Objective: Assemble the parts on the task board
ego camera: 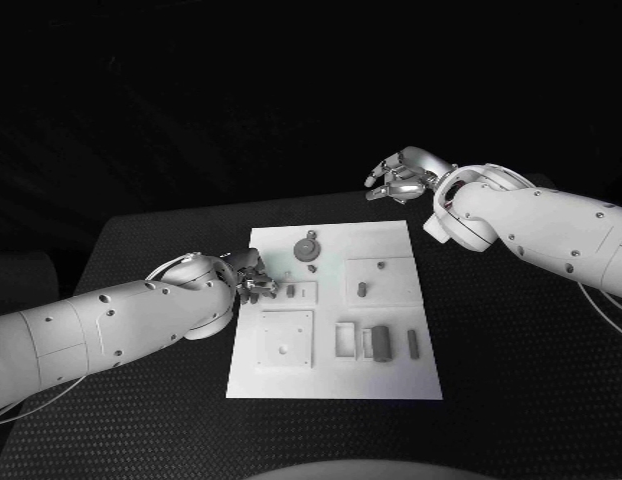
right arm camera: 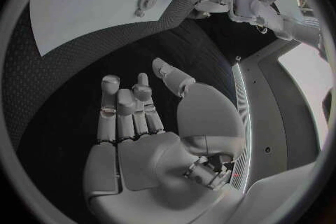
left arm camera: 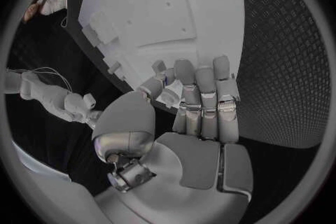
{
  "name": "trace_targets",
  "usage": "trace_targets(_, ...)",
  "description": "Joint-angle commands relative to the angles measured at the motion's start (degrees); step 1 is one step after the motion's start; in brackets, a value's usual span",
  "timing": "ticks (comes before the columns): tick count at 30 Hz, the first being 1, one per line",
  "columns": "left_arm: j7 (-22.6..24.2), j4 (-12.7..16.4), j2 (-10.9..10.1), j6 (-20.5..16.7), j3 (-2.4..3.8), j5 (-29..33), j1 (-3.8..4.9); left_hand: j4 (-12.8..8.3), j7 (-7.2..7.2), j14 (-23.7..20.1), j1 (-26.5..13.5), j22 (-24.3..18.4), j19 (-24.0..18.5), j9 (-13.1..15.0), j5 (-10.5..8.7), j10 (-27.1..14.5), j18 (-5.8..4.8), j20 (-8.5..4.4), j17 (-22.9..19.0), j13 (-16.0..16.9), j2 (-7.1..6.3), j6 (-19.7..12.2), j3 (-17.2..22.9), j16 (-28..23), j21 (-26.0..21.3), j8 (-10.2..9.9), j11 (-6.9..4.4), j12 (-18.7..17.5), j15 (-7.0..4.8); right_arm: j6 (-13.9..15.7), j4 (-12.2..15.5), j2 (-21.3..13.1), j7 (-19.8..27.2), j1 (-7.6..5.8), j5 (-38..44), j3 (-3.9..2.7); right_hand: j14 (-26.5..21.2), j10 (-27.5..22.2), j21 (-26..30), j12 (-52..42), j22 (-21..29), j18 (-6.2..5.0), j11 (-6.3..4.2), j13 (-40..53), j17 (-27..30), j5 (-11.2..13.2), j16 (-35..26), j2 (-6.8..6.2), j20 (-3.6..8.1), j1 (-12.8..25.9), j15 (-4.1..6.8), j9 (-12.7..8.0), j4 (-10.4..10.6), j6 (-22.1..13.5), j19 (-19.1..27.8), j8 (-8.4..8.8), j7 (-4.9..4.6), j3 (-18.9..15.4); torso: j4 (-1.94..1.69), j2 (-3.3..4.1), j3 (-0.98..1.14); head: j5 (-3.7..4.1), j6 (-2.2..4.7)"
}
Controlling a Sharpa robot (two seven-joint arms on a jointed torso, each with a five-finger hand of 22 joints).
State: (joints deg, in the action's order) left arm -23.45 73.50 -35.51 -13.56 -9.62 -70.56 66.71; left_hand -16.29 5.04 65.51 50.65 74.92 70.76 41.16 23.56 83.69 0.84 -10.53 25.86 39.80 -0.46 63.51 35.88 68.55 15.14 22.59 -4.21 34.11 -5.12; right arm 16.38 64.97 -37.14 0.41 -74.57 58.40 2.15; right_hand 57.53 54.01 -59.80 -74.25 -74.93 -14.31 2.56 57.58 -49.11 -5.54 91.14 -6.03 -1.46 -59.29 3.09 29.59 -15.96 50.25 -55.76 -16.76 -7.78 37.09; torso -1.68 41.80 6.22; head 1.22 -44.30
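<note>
Grey parts (ego camera: 379,342) sit on the task board (ego camera: 398,385) mid-bench, probably light, stiff, best pinched by the sides. Left hand (ego camera: 249,280) at its 9 o'clock edge, grip unclear; right hand (ego camera: 402,176) spread, empty, past 1 o'clock.

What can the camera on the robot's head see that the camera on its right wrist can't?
The head view alone shows the right arm from outside and the dark parts in the near half of the task board. The right wrist view alone shows the right hand from its palm side, fingers apart, holding nothing. Both show the board, the round part and the left hand.
</note>
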Motion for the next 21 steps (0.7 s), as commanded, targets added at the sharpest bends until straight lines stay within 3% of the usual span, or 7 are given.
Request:
trace_targets(1, -2.1, -0.2, -0.2, 1.7, -0.50, -1.0, -0.66, -0.2, -4.41, 0.3, 0.3, 1.5, 0.0, 0.1, 0.21, -1.4, 0.12, -0.39, 0.0, 0.1, 0.97, 4.7, 0.4, 0.2, 0.3, 0.4, -1.21, 0.2, -0.20, -0.6, 0.0, 0.0, 0.4, 0.03, 0.1, -0.03, 0.2, -0.5, 0.2, -0.2, -0.6, -0.69, -0.01, -0.1, 0.1, 0.1, 0.3, 0.21, -0.18, 0.1, 0.26, 0.1, -0.1, 0.5, -0.1, 0.20, -1.06, -0.1, -0.02, -0.02, 0.00, 0.05, -0.02)
trace_targets(14, -2.1, -0.2, 0.1, 1.2, -0.50, -1.1, -0.66, -0.2, -4.40, 0.3, 0.4, 1.5, -0.1, 0.2, 0.11, -1.4, 0.11, -0.41, 0.0, 0.1, 1.02, 4.7, 0.4, 0.3, 0.4, 0.4, -1.21, 0.3, -0.22, -0.7, 0.1, -0.1, 0.4, 0.04, 0.1, -0.03, 0.2, -0.5, 0.2, -0.2, -0.6, -0.69, -0.01, -0.1, 0.1, 0.1, 0.3, 0.20, -0.18, 0.1, 0.26, 0.1, -0.1, 0.5, -0.1, 0.21, -1.06, -0.1, 0.00, -0.03, 0.03, -0.02, 0.02)
trace_targets(21, -1.1, 0.0, 0.2, -1.0, -0.50, -0.7, -0.67, -0.2, -4.41, 0.3, 0.5, 1.5, -0.1, 0.3, 0.02, -1.4, 0.11, -0.42, 0.0, 0.1, 1.07, 4.7, 0.4, 0.3, 0.5, 0.4, -1.21, 0.4, -0.23, -0.7, 0.1, -0.1, 0.4, 0.04, 0.1, -0.03, 0.2, -0.5, 0.2, -0.3, -0.6, -0.69, -0.01, -0.1, 0.1, 0.1, 0.3, 0.20, -0.18, 0.2, 0.26, 0.1, -0.1, 0.5, -0.2, 0.21, -1.06, -0.1, 0.00, -0.04, 0.04, -0.04, 0.07)
